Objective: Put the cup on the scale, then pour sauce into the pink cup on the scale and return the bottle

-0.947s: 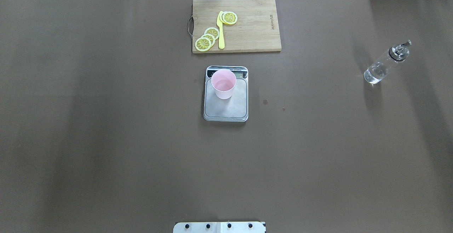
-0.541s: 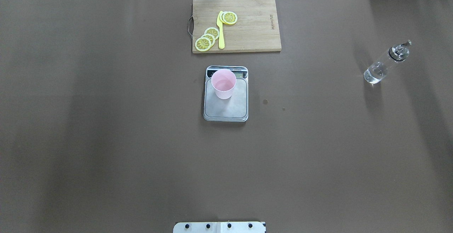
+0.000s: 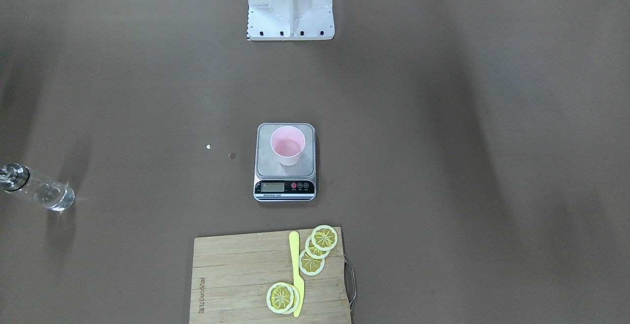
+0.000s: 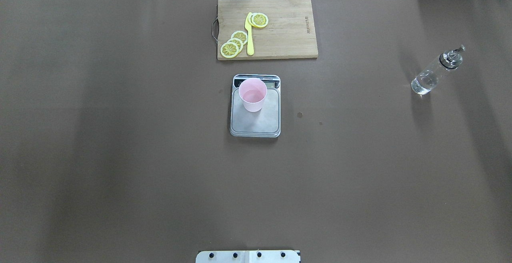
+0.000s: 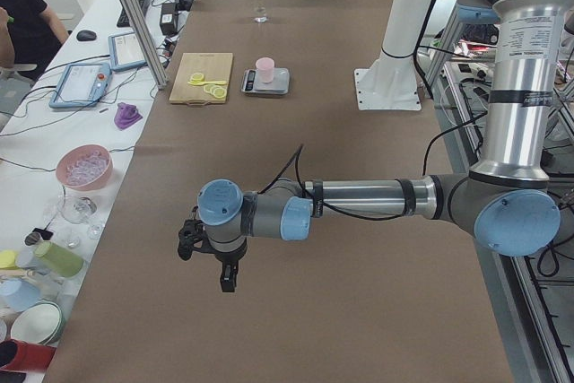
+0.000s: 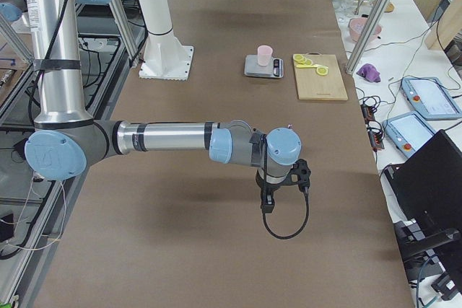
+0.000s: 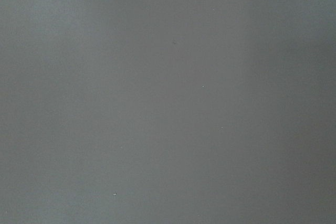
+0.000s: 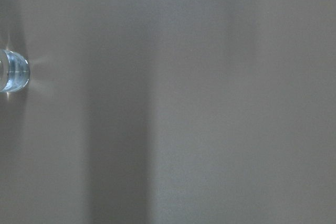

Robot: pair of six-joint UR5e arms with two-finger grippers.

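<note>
A long surface (image 4: 120,155) under matte brown sheeting fills the middle of the room, crossed by soft bands of shadow. Along one side runs a white bench (image 5: 27,187) carrying a tablet (image 5: 81,85), bowls (image 5: 83,168) and cups (image 5: 58,259); aluminium frame posts (image 5: 133,15) rise at its edge

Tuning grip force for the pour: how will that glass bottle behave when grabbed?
The bottle looks like smooth glass: probably slippery, breakable. Tall and narrow under a metal cap, so likely tips if nudged high. The liquid probably adds weight.
</note>
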